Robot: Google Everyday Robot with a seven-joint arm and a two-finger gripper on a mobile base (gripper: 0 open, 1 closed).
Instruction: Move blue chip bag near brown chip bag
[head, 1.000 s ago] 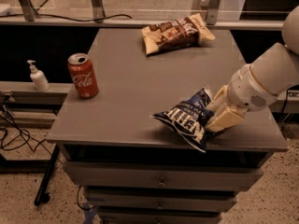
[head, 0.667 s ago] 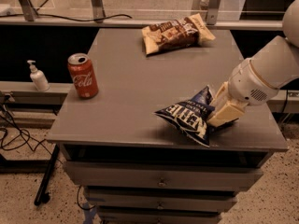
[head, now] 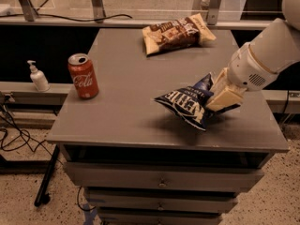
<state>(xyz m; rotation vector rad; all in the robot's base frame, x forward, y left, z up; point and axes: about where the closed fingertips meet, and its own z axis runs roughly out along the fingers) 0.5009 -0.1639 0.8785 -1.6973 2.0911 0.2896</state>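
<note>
The blue chip bag (head: 190, 102), navy foil with white "KETTLE" lettering, hangs tilted a little above the grey table (head: 126, 107) at its front right, casting a shadow below. My gripper (head: 219, 97) is shut on the bag's right end, with the cream fingers (head: 226, 99) clamped over it; the white arm comes in from the right. The brown chip bag (head: 177, 33), tan at its ends with a dark brown middle, lies at the table's back edge, well apart from the blue bag.
A red cola can (head: 83, 75) stands upright at the table's left side. A white pump bottle (head: 37, 77) sits on a ledge left of the table. Cables lie on the floor at left. Drawers sit under the tabletop.
The gripper has lifted the blue chip bag off the table and moved it slightly back. The brown bag and the can have not moved.
</note>
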